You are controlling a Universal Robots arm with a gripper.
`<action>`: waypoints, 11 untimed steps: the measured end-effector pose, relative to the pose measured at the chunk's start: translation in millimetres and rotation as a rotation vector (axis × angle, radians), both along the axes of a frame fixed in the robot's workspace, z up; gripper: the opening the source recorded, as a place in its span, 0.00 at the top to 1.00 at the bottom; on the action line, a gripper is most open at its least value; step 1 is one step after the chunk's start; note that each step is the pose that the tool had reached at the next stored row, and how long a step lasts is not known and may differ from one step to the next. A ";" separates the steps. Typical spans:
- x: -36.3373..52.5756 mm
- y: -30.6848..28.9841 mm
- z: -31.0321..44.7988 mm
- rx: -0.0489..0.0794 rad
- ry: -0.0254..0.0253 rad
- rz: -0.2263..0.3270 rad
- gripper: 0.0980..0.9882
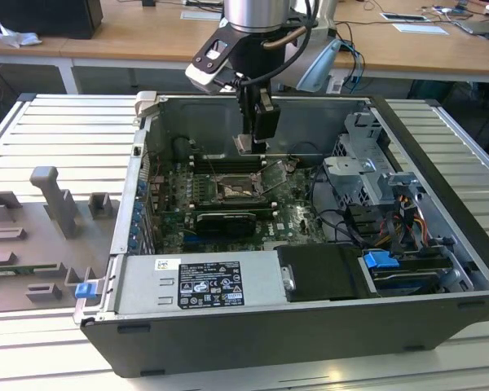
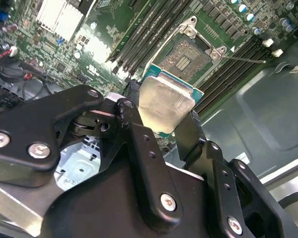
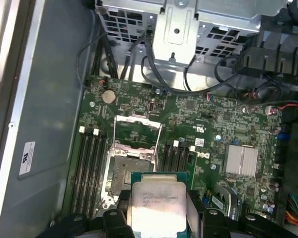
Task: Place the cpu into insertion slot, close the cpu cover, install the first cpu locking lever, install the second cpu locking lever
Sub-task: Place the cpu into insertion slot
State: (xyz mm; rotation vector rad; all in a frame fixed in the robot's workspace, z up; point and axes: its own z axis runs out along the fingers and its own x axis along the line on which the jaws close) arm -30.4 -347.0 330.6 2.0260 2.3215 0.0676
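Observation:
My gripper (image 1: pixel 251 147) hangs inside the open computer case, shut on the cpu (image 1: pixel 243 144), a small pale silver square. In both wrist views the cpu (image 2: pixel 164 105) (image 3: pixel 156 206) sits clamped by its edges between the black fingers (image 2: pixel 132 101). It is held in the air above the green board, close to the insertion slot (image 3: pixel 126 171) (image 2: pixel 188 54) (image 1: pixel 235 190) but apart from it. The slot's dark square is uncovered. The cpu cover (image 3: pixel 138 118) (image 1: pixel 275 173) is swung open, standing up on the slot's far side from me. A thin locking lever (image 2: pixel 243 59) sticks out beside the slot.
Long black memory slots (image 3: pixel 89 168) flank the socket on both sides. A metal drive cage (image 1: pixel 363 175) with cables fills the exterior view's right of the case; a power supply (image 1: pixel 200 283) lies along the front. Grey fixtures (image 1: pixel 53 204) stand on the table at the exterior view's left.

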 end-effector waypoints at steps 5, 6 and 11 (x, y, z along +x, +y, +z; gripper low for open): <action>-0.1 0.0 -4.2 0.000 0.0011 -0.016 0.52; -0.1 0.0 -5.1 0.000 0.0015 -0.016 0.52; -0.1 0.0 -8.0 0.000 0.0026 -0.016 0.52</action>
